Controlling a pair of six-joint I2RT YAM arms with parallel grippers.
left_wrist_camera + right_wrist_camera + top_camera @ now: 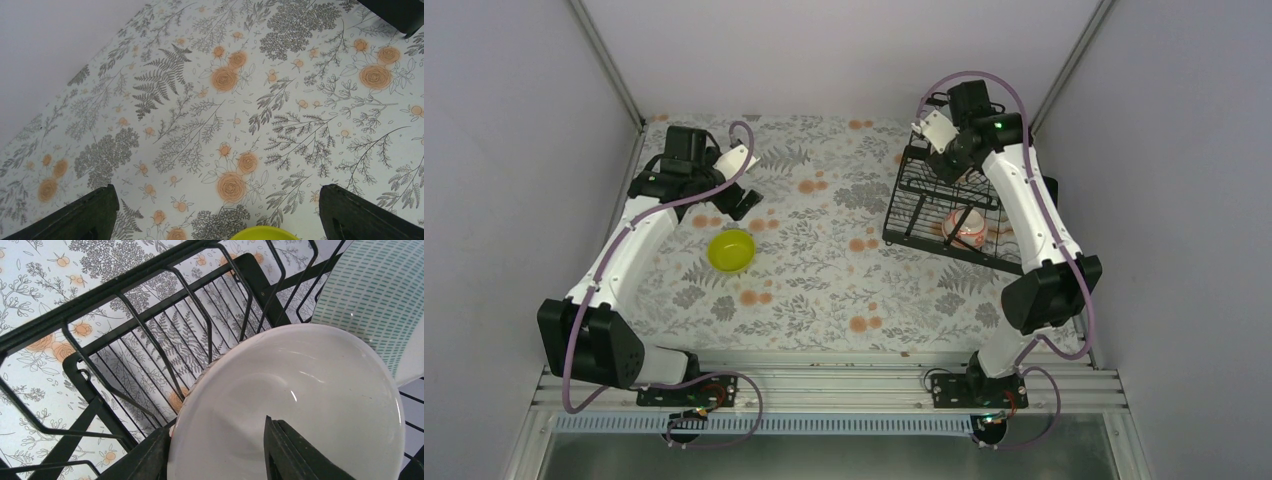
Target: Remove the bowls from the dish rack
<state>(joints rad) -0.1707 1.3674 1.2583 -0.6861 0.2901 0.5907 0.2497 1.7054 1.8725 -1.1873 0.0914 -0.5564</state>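
Observation:
The black wire dish rack [914, 205] [100, 295] stands at the far right of the table. My right gripper [951, 168] [217, 440] reaches into it, open, and straddles the rim of a bowl with a white inside [310, 390]: one finger is outside the wall and one is inside. A pale mint-green patterned bowl [375, 285] stands just behind it. A white bowl with red-orange pattern [964, 226] sits lower in the rack. A lime-yellow bowl [731, 250] [262, 233] rests on the table. My left gripper [742, 200] [217, 200] hovers wide open just beyond it, holding nothing.
A floral tablecloth [824, 260] covers the table. Grey walls close in the back and both sides. The rack's wires [150, 340] surround my right fingers closely. A dark object [400, 12] shows at the top right corner of the left wrist view.

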